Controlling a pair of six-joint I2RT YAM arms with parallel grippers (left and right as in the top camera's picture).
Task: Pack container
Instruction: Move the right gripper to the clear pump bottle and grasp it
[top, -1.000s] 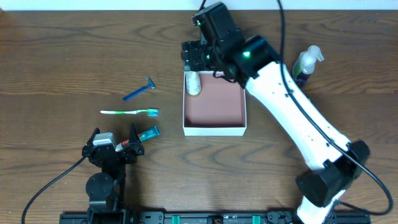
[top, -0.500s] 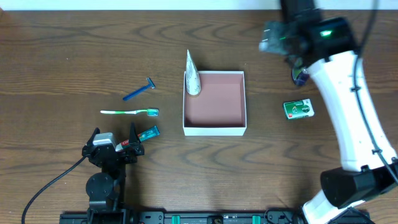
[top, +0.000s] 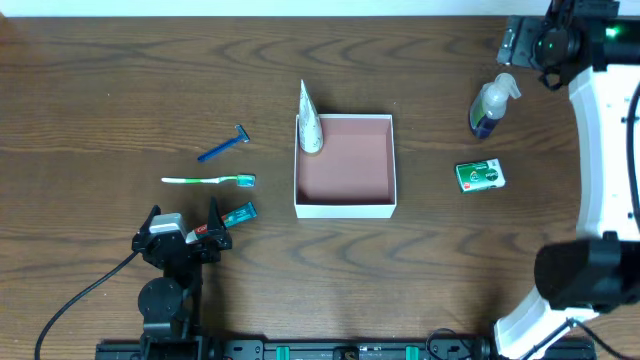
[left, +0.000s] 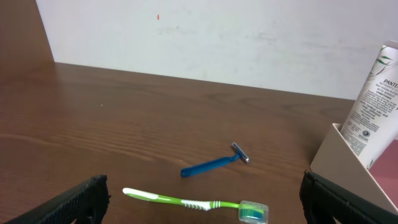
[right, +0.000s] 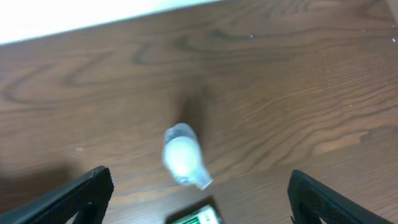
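Box (top: 350, 170) sits mid-worktop (top: 100, 80), between both arms. Inside: one white tube (top: 310, 128) propped on end in the far-left corner, tip above the rim; rest of the floor bare. Razor (top: 225, 146) and toothbrush (top: 208, 180) lie left of the box, likely the left arm's share. Left hand (top: 185, 215) parked near, fully spread, empty. Right hand (top: 528, 42) above the spray bottle (top: 490, 105), fingers wide, holding nothing. Green packet (top: 480, 176) nearby.

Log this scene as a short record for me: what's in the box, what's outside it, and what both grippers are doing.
container: mid-table
inside it: white tube, propped in a corner
outside, left side: blue razor, toothbrush, small teal item
outside, right side: spray bottle, green packet
left gripper: open, empty
right gripper: open, empty, over spray bottle
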